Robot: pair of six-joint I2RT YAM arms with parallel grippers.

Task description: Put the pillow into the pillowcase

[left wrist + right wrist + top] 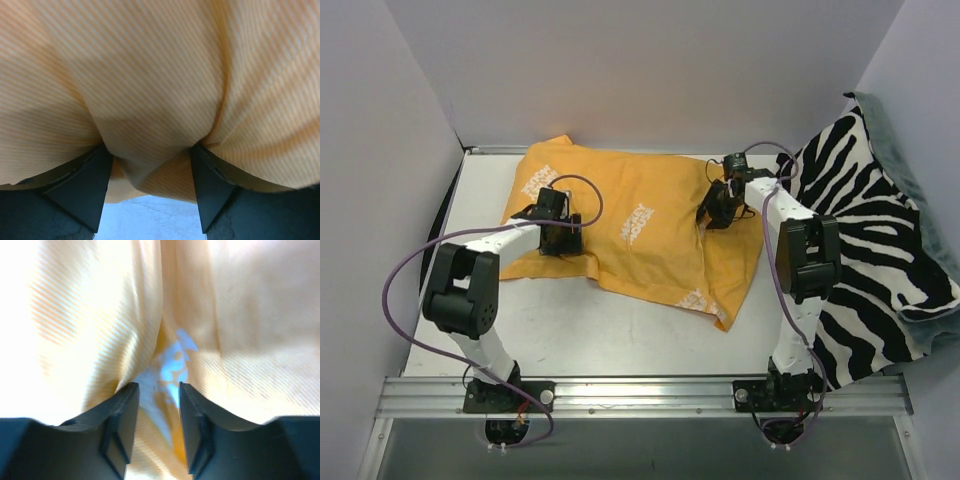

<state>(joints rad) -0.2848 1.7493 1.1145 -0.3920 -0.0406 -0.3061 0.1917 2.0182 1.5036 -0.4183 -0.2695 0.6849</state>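
Note:
The orange pillowcase [640, 215] lies spread on the table, plain side up with pale print patches. The pillow shows in the top external view. My left gripper [560, 238] is at the case's near-left edge. In the left wrist view my left gripper [150, 152] has its jaws set wide, pressed onto a bunched fold of the orange pillowcase [150, 75]. My right gripper [716, 212] sits on the case's right part. In the right wrist view my right gripper [157, 387] has its jaws closer together, opening over a ridge of the pillowcase [240, 330] with pale blue print in the crease.
The zebra-striped pillow lies at the table's right side, with a grey-green cloth [925, 215] beyond it. White walls close in the left, back and right. The bare table [620, 340] runs along the near side up to the metal rail [640, 395].

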